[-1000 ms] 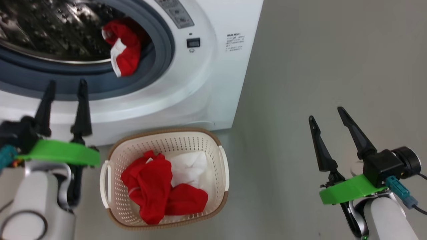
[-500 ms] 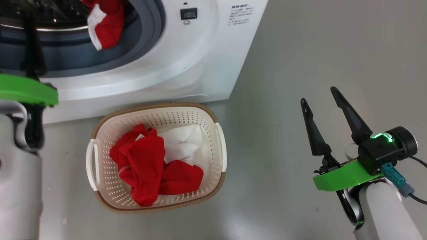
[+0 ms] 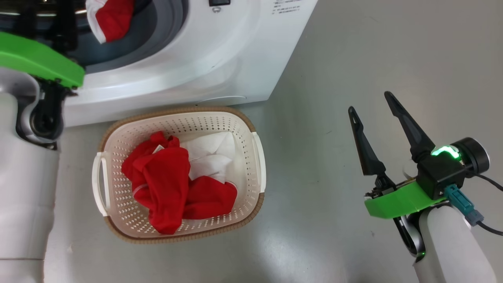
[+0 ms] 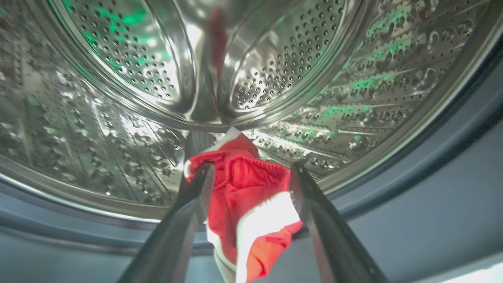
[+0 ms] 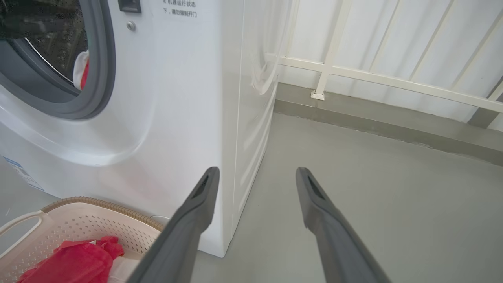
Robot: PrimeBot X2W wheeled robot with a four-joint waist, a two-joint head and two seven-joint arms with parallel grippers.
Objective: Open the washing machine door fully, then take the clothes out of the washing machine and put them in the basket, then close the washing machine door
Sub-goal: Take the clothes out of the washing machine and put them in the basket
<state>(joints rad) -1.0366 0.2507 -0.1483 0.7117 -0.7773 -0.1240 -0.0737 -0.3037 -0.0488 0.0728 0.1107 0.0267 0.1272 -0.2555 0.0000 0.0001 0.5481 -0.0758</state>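
The white washing machine (image 3: 220, 59) stands with its drum mouth uncovered; the washing machine door is out of view. A red piece of clothes with white trim (image 4: 243, 204) hangs over the drum's lip onto the grey gasket (image 3: 157, 31). My left gripper (image 4: 252, 169) is open, one finger on each side of that piece. More of the clothes, red (image 3: 165, 184) and white (image 3: 212, 157), lie in the cream basket (image 3: 177, 113) on the floor before the machine. Over bare floor to the right, my right gripper (image 3: 369, 101) is open and holds nothing.
Grey floor (image 3: 353, 59) stretches to the right of the machine. Behind it, a white railing (image 5: 334, 70) runs along a low grey kerb. The basket (image 5: 90, 214) sits close against the machine's front, near its right corner.
The head camera has tilted, so the whole picture has shifted up. My left arm has reached forward to the drum mouth, up to the red piece. The right gripper has barely moved.
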